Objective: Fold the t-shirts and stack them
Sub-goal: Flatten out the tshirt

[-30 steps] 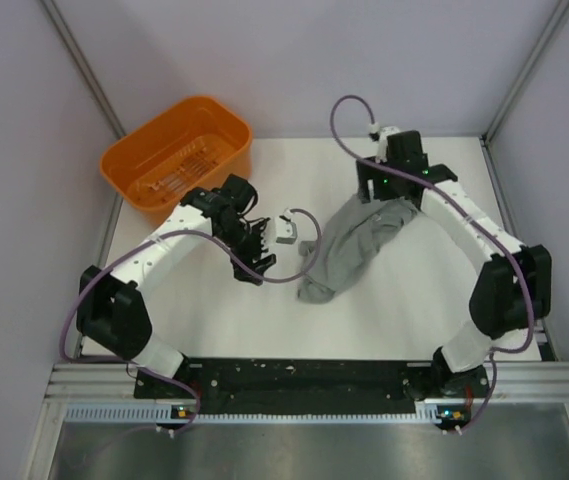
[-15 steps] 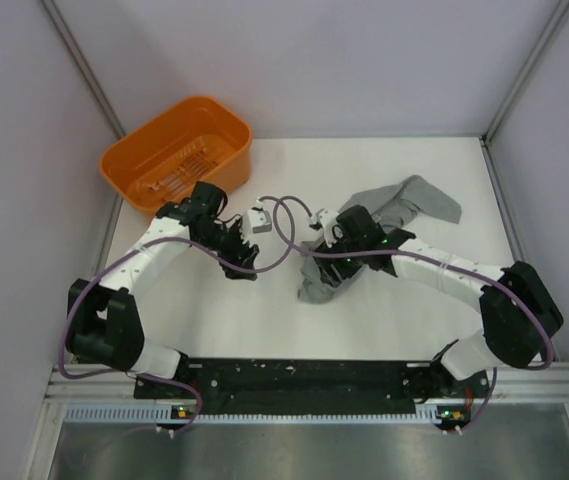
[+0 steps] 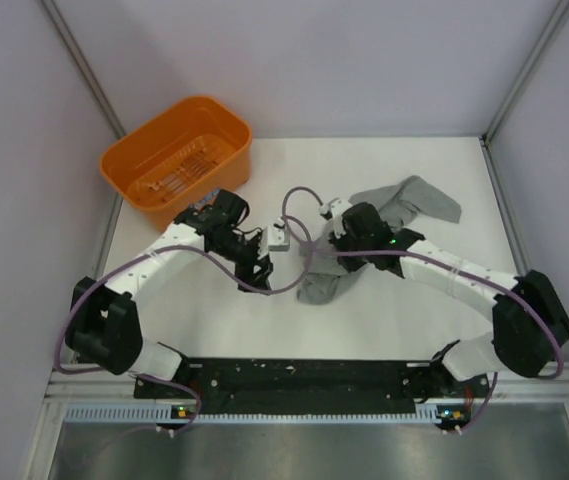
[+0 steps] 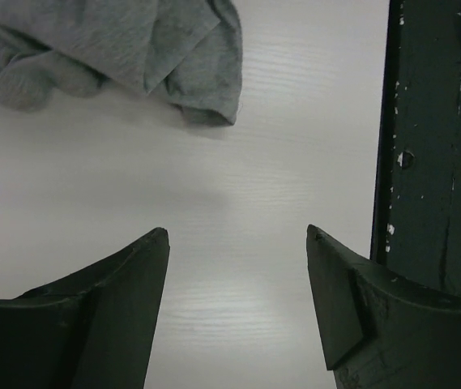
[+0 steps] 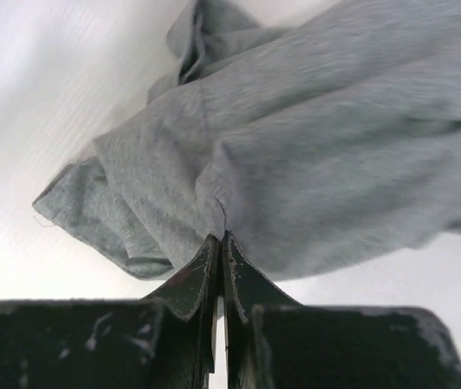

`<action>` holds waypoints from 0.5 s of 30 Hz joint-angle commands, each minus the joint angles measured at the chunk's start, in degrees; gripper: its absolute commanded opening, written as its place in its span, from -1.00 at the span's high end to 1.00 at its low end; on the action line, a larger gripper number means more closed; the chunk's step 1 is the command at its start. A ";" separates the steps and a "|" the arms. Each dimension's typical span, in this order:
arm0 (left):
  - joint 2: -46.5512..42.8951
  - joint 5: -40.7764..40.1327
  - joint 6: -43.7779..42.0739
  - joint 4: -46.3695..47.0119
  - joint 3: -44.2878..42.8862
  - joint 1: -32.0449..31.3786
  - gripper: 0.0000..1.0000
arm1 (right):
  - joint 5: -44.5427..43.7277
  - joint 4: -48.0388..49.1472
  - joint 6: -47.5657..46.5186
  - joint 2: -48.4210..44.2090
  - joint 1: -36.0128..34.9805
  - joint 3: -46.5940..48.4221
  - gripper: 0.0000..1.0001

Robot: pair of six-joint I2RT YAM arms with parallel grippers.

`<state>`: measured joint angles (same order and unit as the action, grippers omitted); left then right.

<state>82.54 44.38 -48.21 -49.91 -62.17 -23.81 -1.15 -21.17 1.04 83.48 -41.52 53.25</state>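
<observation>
At the far left corner you have the orange basket (image 3: 177, 155), well apart from the work and playing no part in this step.

Next comes your left gripper (image 4: 238, 235). Its jaws stand wide apart and hold nothing; it hangs low over bare table (image 3: 384, 320). In its wrist view the nearest bunched end of the t-shirt (image 3: 419, 205) lies ahead of the fingers and off to one side, close but not touching.

The grey shirt is crumpled into a rough band. Its long axis runs diagonally, from a near end by the middle of the table up to a far end toward the right back corner. It is not spread flat, and no fold is made yet.

Your right gripper (image 5: 220, 241) sits on the middle of that band. Its jaws are pressed together, and a pucker of fabric runs right into the tips, so I judge it has a pinch of the shirt. How much cloth it has caught you cannot tell from here.

What the next move turns on: the free near end points at your left arm, which is close to it. Reaching there with the left should let both arms draw the band out along its length. Watch that the thin pinch does not slip.
</observation>
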 commanded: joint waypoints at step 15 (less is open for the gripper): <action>19.40 -26.17 -2.86 23.63 -3.48 -27.86 -0.64 | 8.71 -5.37 7.14 -23.54 18.92 9.23 1.00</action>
<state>99.83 26.94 -49.89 -31.97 -64.51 -49.93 6.31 -25.91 7.29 63.20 -24.93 58.30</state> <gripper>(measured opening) 0.840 0.007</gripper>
